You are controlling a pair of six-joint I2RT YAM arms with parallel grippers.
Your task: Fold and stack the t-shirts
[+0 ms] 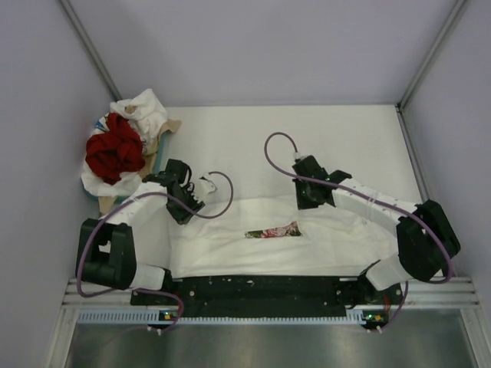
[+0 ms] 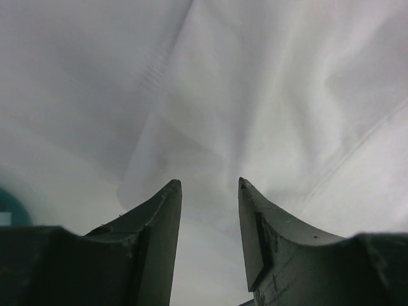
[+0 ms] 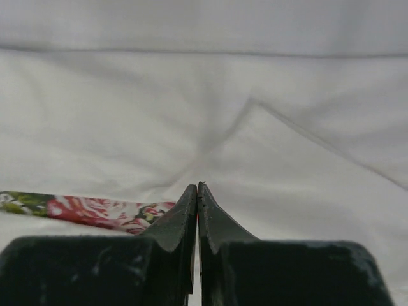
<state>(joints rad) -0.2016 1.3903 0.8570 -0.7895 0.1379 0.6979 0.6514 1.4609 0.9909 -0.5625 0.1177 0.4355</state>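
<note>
Robot test cell in a laboratory. Indicators: plain grey panel walls [image 1: 268, 46] joined by bare metal corner struts [image 1: 92, 50] enclose a white desk [image 1: 230, 130]. The cabled left arm [image 1: 103, 249] and right arm [image 1: 426, 238] are bolted to a black base plate [image 1: 261, 287] on an aluminium rail [image 1: 230, 314] at the near edge.

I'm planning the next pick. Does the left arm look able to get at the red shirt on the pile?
Probably yes. The red shirt lies uncovered on top of the pile beside that arm, and the left gripper, fingers apart with nothing between them, has no obstacle on that side.
</note>
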